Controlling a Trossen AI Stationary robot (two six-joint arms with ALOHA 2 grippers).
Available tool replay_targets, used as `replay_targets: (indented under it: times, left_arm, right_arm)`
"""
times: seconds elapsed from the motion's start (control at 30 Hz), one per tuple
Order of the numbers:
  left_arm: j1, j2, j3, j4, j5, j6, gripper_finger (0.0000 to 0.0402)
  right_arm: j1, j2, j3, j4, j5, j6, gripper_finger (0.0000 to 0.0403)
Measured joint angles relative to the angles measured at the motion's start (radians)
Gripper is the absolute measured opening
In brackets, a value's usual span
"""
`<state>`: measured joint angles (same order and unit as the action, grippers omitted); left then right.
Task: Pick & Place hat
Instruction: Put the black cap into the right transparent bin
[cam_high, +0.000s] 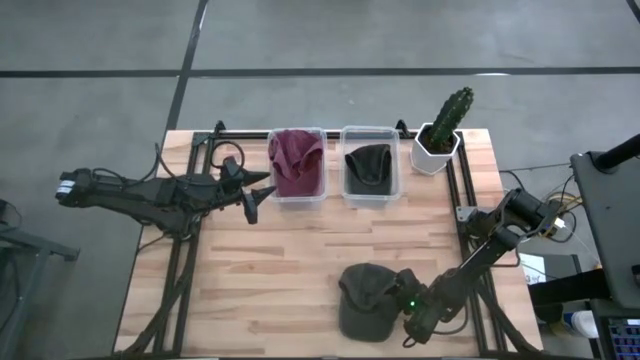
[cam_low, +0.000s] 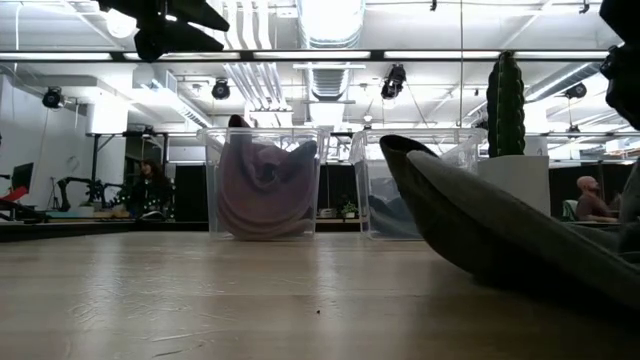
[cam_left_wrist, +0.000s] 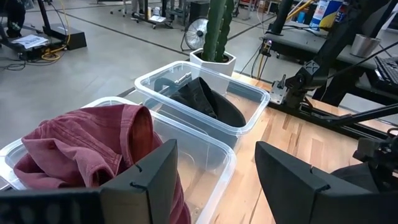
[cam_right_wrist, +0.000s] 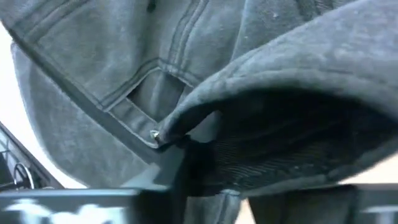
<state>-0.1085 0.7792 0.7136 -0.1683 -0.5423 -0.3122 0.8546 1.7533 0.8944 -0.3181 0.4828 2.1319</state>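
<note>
A dark grey hat (cam_high: 365, 300) lies near the table's near edge, right of centre. In the low view the grey hat (cam_low: 500, 230) rises in a slant toward the left. My right gripper (cam_high: 408, 303) is low at its right side, and grey cloth (cam_right_wrist: 186, 74) with a strap opening fills the right wrist view. My left gripper (cam_high: 250, 195) hovers open just left of a clear bin holding a maroon hat (cam_high: 296, 160). That maroon hat (cam_left_wrist: 93, 143) shows close ahead in the left wrist view. A second bin holds a black hat (cam_high: 370, 165).
The two clear bins (cam_high: 322, 195) stand side by side at the table's far edge. A cactus in a white pot (cam_high: 440, 140) is at the far right corner. Bare wood (cam_high: 270, 270) spreads over the middle and near left. People sit in the room beyond.
</note>
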Motion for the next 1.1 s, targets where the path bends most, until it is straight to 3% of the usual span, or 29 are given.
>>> replay_targets:
  times: [0.23, 0.43, 0.7, 1.1]
  left_arm:
    - [0.000, 0.000, 0.000, -0.001, 0.000, 0.000, 0.0208]
    - [0.000, 0.000, 0.000, -0.001, 0.000, 0.000, 0.0208]
    - [0.000, 0.000, 0.000, -0.001, 0.000, 0.000, 0.0208]
    - [0.000, 0.000, 0.000, -0.001, 0.000, 0.027, 0.0208]
  right_arm:
    - [0.000, -0.024, 0.000, 0.003, 0.012, -0.031, 0.0018]
    - [0.001, -0.111, 0.000, 0.012, 0.111, -0.076, 0.0010]
    - [-0.024, -0.409, 0.001, 0.018, 0.344, -0.361, 0.0009]
    - [-0.238, -0.813, 0.001, -0.084, 0.348, -0.801, 0.0008]
